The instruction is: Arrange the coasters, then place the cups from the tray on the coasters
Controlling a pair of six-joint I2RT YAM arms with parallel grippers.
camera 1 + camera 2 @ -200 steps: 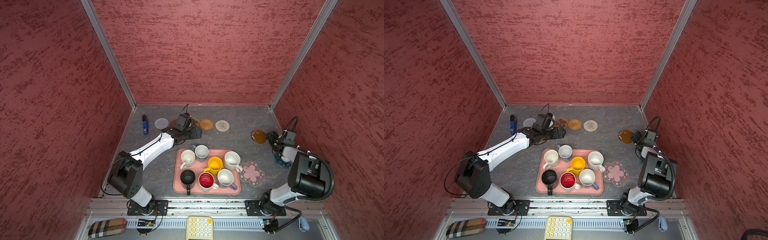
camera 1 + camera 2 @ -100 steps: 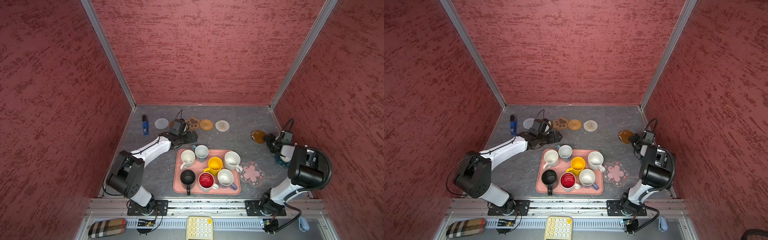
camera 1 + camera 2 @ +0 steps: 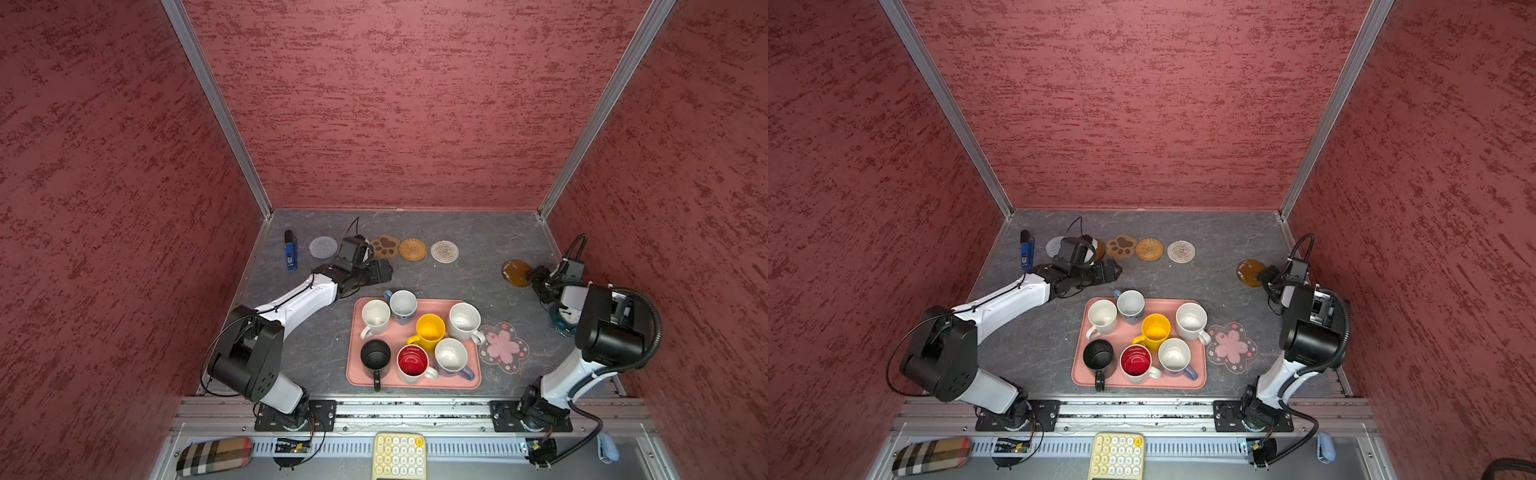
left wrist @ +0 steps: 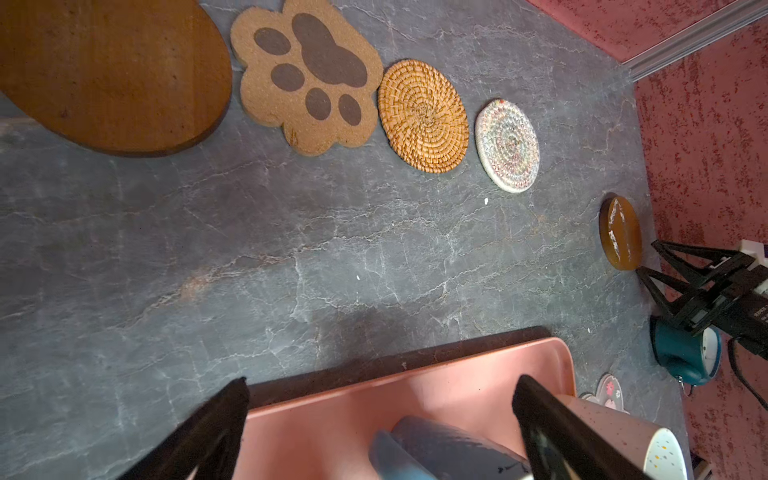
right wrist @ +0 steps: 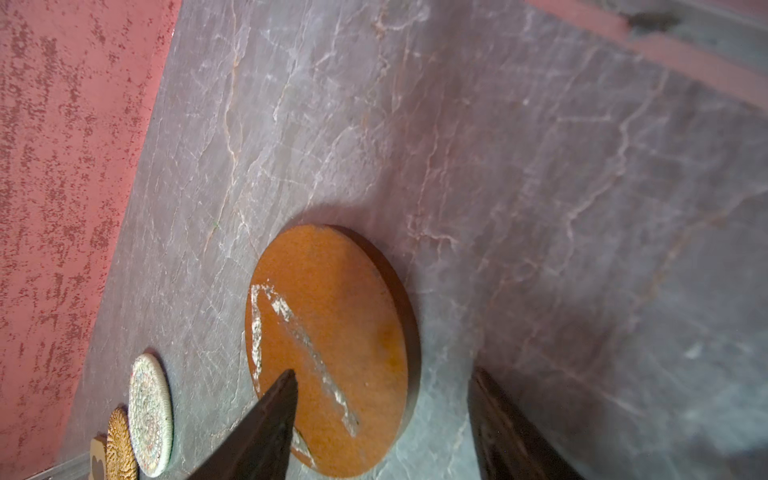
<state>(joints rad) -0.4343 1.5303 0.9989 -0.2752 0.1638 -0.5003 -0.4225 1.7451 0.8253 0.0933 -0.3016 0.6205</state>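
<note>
A flat salmon-pink tray with rounded corners [image 3: 432,304] is laid on the grey stone-look table [image 3: 478,232]. Seven cups are stood on the tray: a white mug [image 3: 375,318], a second white mug [image 3: 464,321], a blue mug [image 3: 403,303], a yellow mug [image 3: 430,330], a black mug [image 3: 375,355], a white mug with a red inside [image 3: 412,360] and a lavender mug [image 3: 451,355].

Past the tray's far edge, a row of coasters is laid flat: a round grey woven coaster [image 3: 323,247], a round brown disc coaster [image 4: 108,75], a tan paw-shaped coaster [image 3: 385,246], a round wicker coaster [image 3: 412,249] and a round beige woven coaster [image 3: 444,251]. A second brown disc coaster [image 3: 515,272] is set well past the tray's far right corner. A pink flower-shaped coaster [image 3: 503,347] is laid just beside the tray's right edge.

The left end effector [image 4: 382,384] is held at the tray's far left corner, near the blue mug, with its jaws spread wide. The right end effector [image 5: 384,374] is held low at the second brown disc coaster, with its jaws partly spread. One finger is seen over the disc and one over the bare table beside it. Whether the disc is touched cannot be told.
</note>
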